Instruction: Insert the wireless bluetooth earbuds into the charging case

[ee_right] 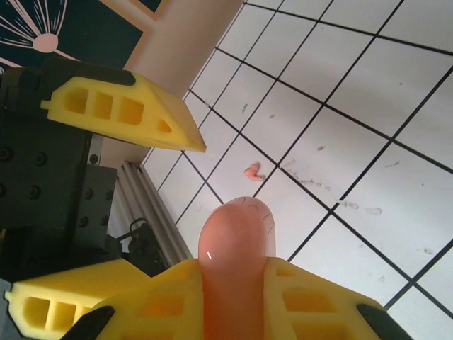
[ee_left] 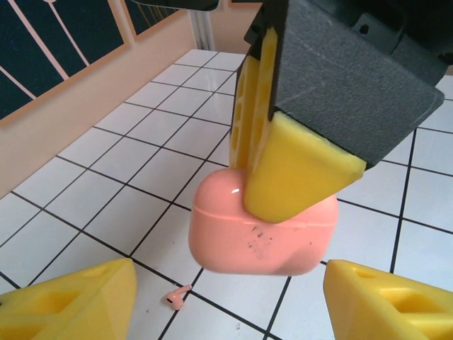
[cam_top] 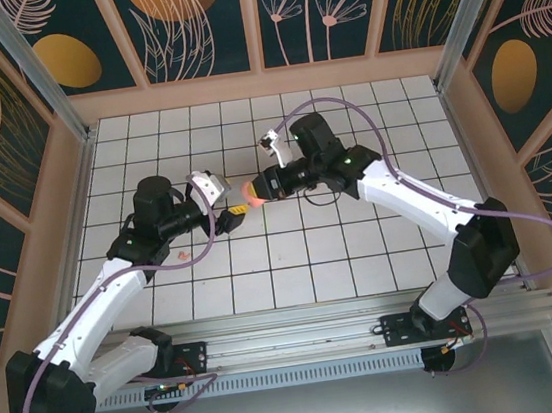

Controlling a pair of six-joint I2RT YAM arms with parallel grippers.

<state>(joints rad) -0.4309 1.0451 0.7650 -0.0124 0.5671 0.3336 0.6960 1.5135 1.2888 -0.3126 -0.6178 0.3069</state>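
The right gripper (cam_top: 258, 184) is clamped on the charging case (ee_left: 262, 237), held off the tiles mid-table. The left gripper (ee_left: 230, 297) hangs just beside it, fingers apart. One earbud (ee_left: 178, 296) lies at the case's eight o'clock from above; the left should stay up and close on the raised case.

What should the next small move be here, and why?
Probably bring the left gripper around the raised charging case to take hold of it: its jaws stand open and empty, while the right gripper is shut on the charging case, held above the floor.
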